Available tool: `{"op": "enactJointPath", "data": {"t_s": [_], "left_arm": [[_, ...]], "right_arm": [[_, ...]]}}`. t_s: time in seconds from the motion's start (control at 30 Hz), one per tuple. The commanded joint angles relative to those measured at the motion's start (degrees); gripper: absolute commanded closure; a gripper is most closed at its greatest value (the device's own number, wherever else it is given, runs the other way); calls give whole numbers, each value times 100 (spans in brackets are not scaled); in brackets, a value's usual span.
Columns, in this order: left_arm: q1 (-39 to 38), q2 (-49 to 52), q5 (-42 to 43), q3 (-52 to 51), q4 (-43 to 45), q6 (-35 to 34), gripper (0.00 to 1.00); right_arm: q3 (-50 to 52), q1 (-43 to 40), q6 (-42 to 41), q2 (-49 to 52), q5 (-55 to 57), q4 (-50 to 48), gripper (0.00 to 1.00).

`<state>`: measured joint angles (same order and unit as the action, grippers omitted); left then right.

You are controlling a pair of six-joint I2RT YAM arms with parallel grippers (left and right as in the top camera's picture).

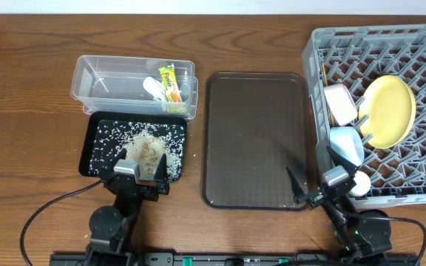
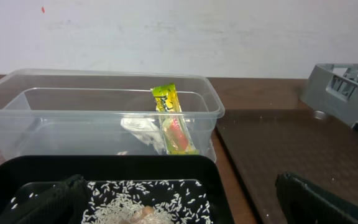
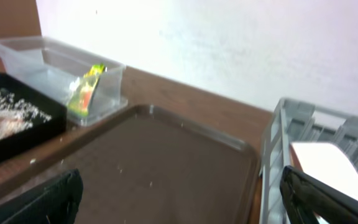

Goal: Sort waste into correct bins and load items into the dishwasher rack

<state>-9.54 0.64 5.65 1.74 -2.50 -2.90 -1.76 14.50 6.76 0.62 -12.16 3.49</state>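
The clear tub (image 1: 95, 81) holds the snack wrapper (image 1: 170, 87) and the white plastic scrap (image 1: 152, 87); both also show in the left wrist view, wrapper (image 2: 170, 121) and scrap (image 2: 140, 129). The black tray (image 1: 98, 159) holds loose rice (image 1: 135, 137) and a brownish lump (image 1: 149, 154). The grey rack (image 1: 420, 52) holds the yellow-green plate (image 1: 387, 109), white bowl (image 1: 340, 102), light-blue bowl (image 1: 346, 144) and white cup (image 1: 359, 183). A thin brownish sliver at its left edge (image 1: 324, 74) may be the chopsticks. My left gripper (image 1: 143, 176) is open and empty over the black tray's front edge. My right gripper (image 1: 318, 181) is open and empty.
The dark-brown serving tray (image 1: 257, 140) lies between the bins and the rack, with a few specks on it. My right gripper hangs over its front right corner, next to the rack's left wall (image 3: 272, 155). A pale wall stands behind the table.
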Motion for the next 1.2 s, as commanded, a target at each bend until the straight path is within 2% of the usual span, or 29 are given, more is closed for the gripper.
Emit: {"op": "enactJointPath", "data": {"t_s": [0.0,1.17], "left_arm": [[22,-42,35,-151,-85,52,2],[22,-42,35,-151,-85,52,2]], "right_arm": [[149,20,61,-35,-7,-57,1],[146,20,59,-24,-9,-46,1]]}}
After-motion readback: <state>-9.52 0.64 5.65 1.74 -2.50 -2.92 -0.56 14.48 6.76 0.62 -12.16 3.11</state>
